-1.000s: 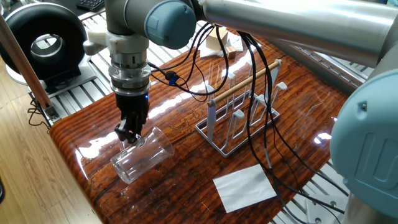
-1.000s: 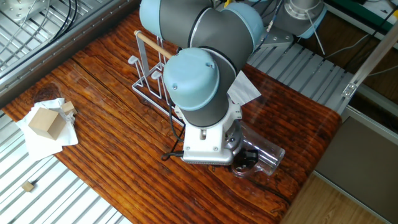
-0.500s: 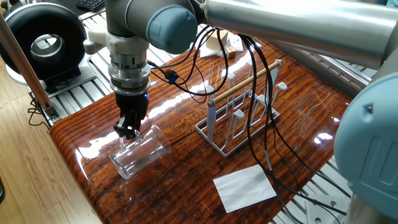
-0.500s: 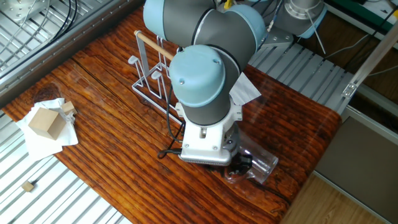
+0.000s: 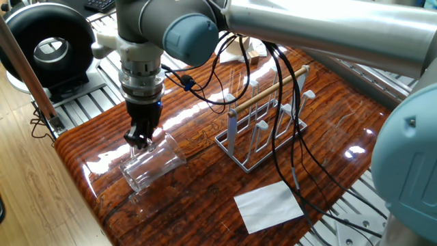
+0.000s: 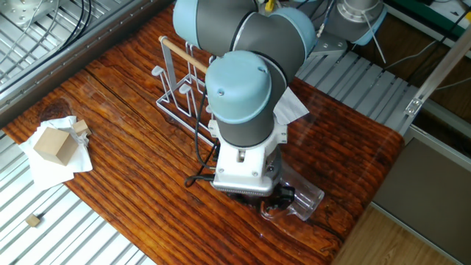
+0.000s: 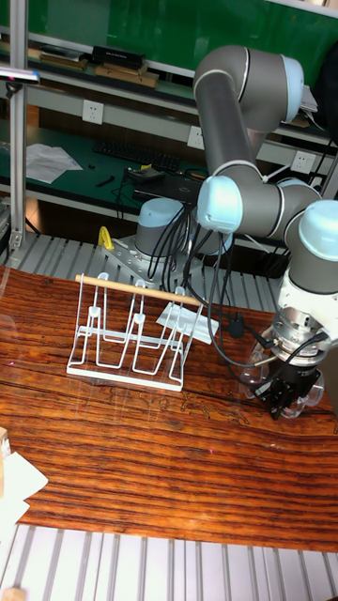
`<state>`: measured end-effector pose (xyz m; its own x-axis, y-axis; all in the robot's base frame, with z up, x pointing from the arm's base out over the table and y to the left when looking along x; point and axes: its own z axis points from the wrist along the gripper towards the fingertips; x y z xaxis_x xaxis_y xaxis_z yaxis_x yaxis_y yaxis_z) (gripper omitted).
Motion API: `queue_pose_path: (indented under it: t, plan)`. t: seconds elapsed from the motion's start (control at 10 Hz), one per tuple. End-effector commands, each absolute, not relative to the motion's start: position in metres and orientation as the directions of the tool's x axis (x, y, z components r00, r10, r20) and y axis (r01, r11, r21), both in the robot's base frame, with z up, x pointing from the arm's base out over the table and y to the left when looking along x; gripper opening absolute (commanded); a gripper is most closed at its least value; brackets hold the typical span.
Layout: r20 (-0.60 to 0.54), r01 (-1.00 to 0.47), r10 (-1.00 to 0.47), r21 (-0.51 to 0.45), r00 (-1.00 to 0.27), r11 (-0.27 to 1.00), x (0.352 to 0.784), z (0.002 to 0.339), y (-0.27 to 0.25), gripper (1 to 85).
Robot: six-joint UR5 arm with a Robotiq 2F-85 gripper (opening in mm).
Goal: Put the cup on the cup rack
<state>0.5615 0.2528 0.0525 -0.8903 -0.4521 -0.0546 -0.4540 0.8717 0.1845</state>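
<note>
We start at the left of one fixed view: the cup [image 5: 151, 161] lies tilted on its side on the wooden table [image 5: 205, 205], near its nine o'clock edge. The gripper [image 5: 140, 137] points down at the cup's handle, fingers pinching it. At three o'clock from the cup, well apart, stands the cup rack [image 5: 263, 126]; a white paper [image 5: 268, 205] lies at the rack's six o'clock.
</note>
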Motion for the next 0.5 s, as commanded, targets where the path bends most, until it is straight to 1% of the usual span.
queue_pose_path:
  t: [0.0, 0.2, 0.4]
  plan:
    - [-0.067, -0.437, -0.434, 0.212, -0.899, 0.874, 0.562, 0.059, 0.26, 1.0]
    - [-0.074, -0.412, -0.408, 0.277, -0.91, 0.868, 0.558, 0.084, 0.276, 1.0]
    - [-0.07, -0.393, -0.394, 0.34, -0.916, 0.854, 0.555, 0.121, 0.287, 1.0]
